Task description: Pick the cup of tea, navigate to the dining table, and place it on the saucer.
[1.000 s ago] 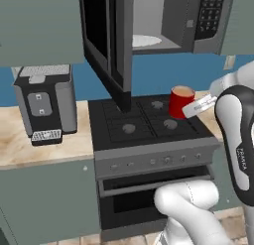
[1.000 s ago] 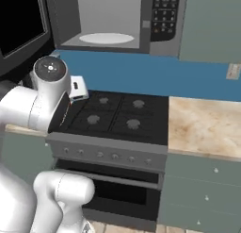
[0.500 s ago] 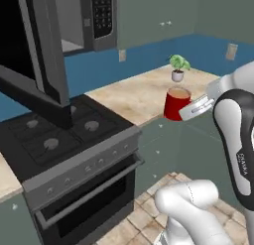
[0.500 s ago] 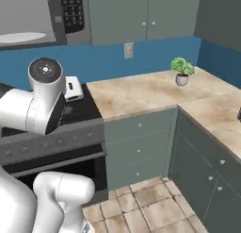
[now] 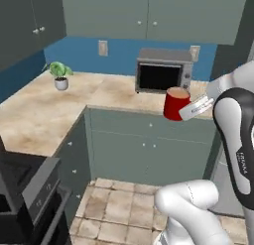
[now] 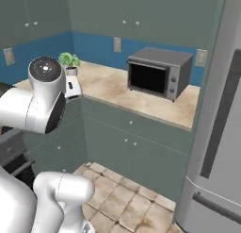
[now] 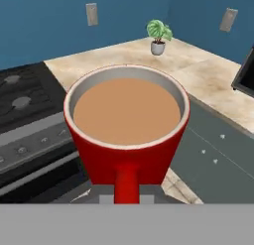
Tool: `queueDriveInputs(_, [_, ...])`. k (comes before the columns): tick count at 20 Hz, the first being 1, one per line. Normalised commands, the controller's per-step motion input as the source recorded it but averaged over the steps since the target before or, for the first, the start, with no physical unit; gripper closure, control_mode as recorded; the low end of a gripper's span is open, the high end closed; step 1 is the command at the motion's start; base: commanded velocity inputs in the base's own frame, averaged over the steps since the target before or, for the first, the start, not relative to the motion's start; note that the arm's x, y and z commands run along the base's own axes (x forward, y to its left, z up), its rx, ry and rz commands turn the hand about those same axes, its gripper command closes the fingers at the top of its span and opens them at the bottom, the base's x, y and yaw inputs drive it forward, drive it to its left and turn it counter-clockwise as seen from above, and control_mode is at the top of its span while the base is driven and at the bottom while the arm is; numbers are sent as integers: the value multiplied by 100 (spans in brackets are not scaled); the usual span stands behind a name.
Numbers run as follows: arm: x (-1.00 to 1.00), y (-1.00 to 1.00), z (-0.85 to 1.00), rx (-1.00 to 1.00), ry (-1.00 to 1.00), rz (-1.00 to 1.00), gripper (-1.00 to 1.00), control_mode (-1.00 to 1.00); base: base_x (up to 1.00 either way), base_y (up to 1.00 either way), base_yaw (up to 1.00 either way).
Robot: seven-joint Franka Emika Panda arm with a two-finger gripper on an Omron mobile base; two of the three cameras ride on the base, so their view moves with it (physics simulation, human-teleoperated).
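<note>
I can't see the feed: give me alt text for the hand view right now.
A glossy red cup, full of light brown tea and level, is held by its handle in the shut gripper. Behind it lie a beige stone counter, a small potted plant and a black stove.

Base swung from the stove to a corner counter with toaster oven (image 5: pixel 163 75) and fridge (image 6: pixel 221 123)

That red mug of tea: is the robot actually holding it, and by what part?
Yes. The end effector is shut on the cup of tea, holding it by its side handle, upright in mid-air.
</note>
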Motion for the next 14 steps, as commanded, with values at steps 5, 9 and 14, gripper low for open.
queueDriveInputs(5, [0,0,0,0,0,0,100,100,0,4,-100])
queueDriveInputs(9, [0,0,0,0,0,0,100,100,0,5,-100])
queueDriveInputs(14, [0,0,0,0,0,0,100,100,0,5,-100])
